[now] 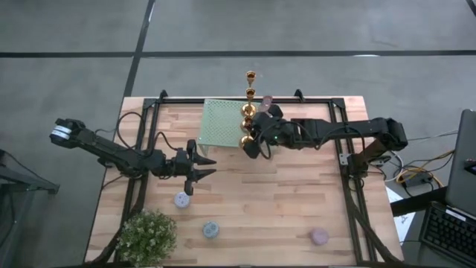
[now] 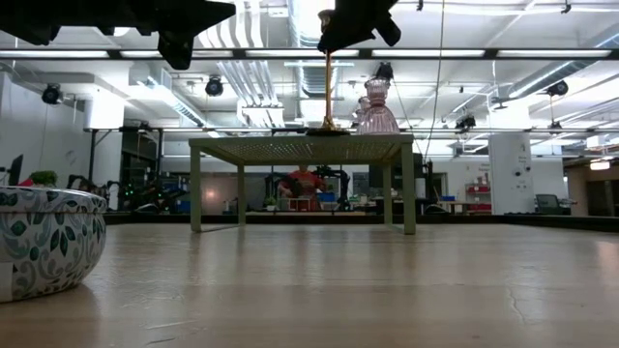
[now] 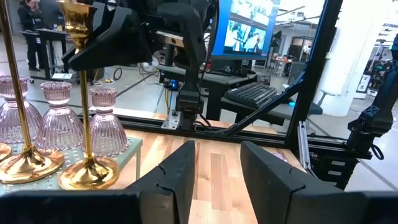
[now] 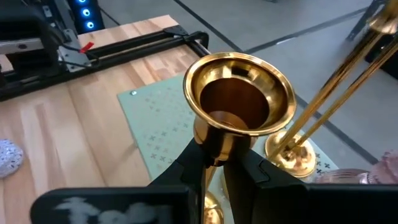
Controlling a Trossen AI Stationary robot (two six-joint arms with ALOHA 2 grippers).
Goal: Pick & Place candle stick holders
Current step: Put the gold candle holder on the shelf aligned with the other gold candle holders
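Observation:
A slim gold candlestick stands upright with its round base on the mint-green rack. My right gripper is shut on it just under its cup. Another gold candlestick stands beside it on the rack, with pink ribbed glass holders behind. My left gripper is open and empty over the bare table, left of the rack's near corner. Three small round cups stand on the near table: lilac, blue, pink. My right gripper pinches the candlestick's thin neck right below the cup, between its two fingers. The fingers slant down from the table's right side and lie across the stem. The candlestick is upright, its base on the rack near the rack's edge.
A bushy potted plant stands at the table's near left corner; its patterned pot fills the low view's left. Black frame rails run along the table's sides. Bare wood lies between the rack and the small cups.

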